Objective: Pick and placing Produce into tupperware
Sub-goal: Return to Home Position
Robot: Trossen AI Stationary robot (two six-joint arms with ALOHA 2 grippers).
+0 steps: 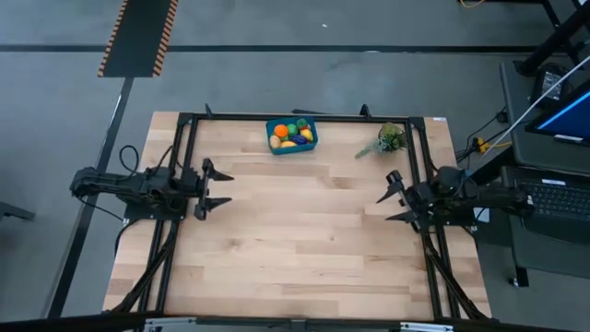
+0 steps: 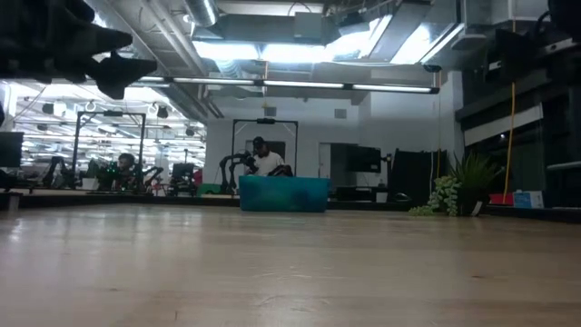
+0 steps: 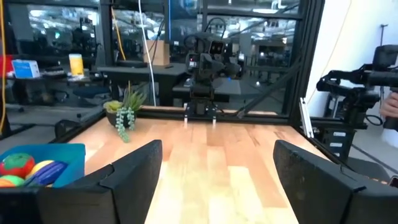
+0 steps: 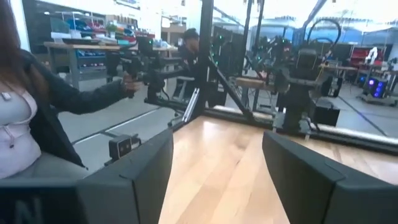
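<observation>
The tupperware (image 1: 292, 148) sits upper centre on the counter (image 1: 295, 249), produce (image 1: 293, 133) heaped inside (pieces too small to tell apart); left hand (image 1: 224, 188), mid-left, and right hand (image 1: 385, 198), mid-right, both gape open.

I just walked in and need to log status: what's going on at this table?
Nothing is being handled right now. The left gripper and the right gripper are both open and empty, one at each side of the table. All the toy produce in view lies piled in the blue box at the table's far edge, with a small plant beside it.
</observation>
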